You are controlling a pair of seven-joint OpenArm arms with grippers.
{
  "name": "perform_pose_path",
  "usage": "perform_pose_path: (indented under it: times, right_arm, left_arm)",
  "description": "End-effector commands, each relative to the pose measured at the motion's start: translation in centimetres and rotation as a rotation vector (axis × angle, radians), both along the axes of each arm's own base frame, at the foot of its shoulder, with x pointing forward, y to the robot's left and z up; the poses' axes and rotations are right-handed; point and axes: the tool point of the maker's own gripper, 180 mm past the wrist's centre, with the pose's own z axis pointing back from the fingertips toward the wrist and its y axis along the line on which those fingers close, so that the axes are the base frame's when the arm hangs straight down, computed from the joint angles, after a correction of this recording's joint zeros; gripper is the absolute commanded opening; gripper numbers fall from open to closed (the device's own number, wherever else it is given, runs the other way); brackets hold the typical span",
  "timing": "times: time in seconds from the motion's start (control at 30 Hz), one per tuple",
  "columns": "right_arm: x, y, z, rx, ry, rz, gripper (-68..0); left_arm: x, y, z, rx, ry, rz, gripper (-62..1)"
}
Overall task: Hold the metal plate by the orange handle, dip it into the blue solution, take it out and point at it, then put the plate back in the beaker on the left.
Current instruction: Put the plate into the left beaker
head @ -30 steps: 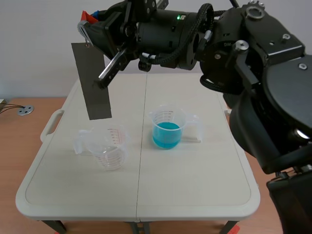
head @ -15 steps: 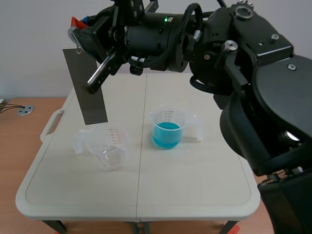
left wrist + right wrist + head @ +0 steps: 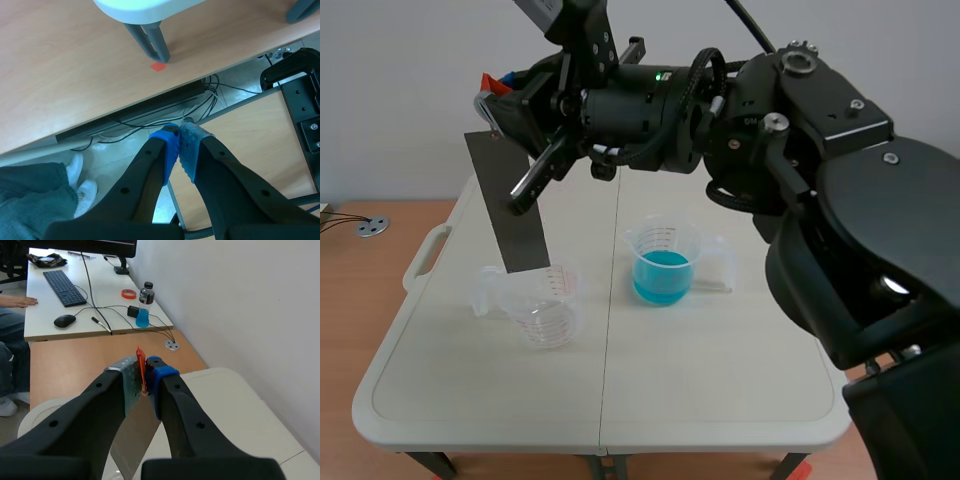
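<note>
The right gripper (image 3: 143, 374) is clamping its two pads narrowly on the thin orange handle (image 3: 140, 364), high above the far left part of the white folding table (image 3: 720, 370). The black right arm (image 3: 740, 120) is reaching in from the right and across the top to get there. From the handle, the long dark grey flat metal plate (image 3: 510, 205) is hanging down, tilted, with its lower end leaning toward the right. That lower edge is sitting level with the rim of the empty clear plastic beaker (image 3: 548, 312) on the left side of the table; I cannot tell whether it is inside the rim or just behind it. Well to the right of this, near the middle of the table, the clear beaker of blue solution (image 3: 663, 268) is standing upright, apart from the plate.

The left gripper (image 3: 179, 141) is hanging low beside the table, its blue and grey-green pads pressing together on nothing. Below it, a grey table leg (image 3: 150, 42) is standing on the brown wooden desk top, and a bundle of black cables (image 3: 150, 117) and a person's white shoes (image 3: 80, 180) are showing past the desk's edge.
</note>
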Motion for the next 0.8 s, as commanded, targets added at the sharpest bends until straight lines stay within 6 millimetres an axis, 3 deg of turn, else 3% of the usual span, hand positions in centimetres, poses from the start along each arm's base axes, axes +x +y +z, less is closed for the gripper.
perform_pose_path:
  times: [0.0, 0.37, 0.77]
  right_arm:
    - [0.1, 0.3, 1.5, 0.041, -0.027, 0.018, -66.2]
    - [-0.1, 0.9, -0.5, 0.035, 0.027, 0.039, -66.2]
    - [0.0, 0.9, -1.0, 0.026, 0.038, 0.036, -66.2]
  left_arm:
    - [0.3, -0.2, 0.3, -0.007, -0.014, -0.008, -59.7]
    - [0.3, -0.2, 0.3, -0.007, -0.015, -0.007, -59.7]
    - [0.3, -0.2, 0.3, -0.007, -0.015, -0.007, -59.7]
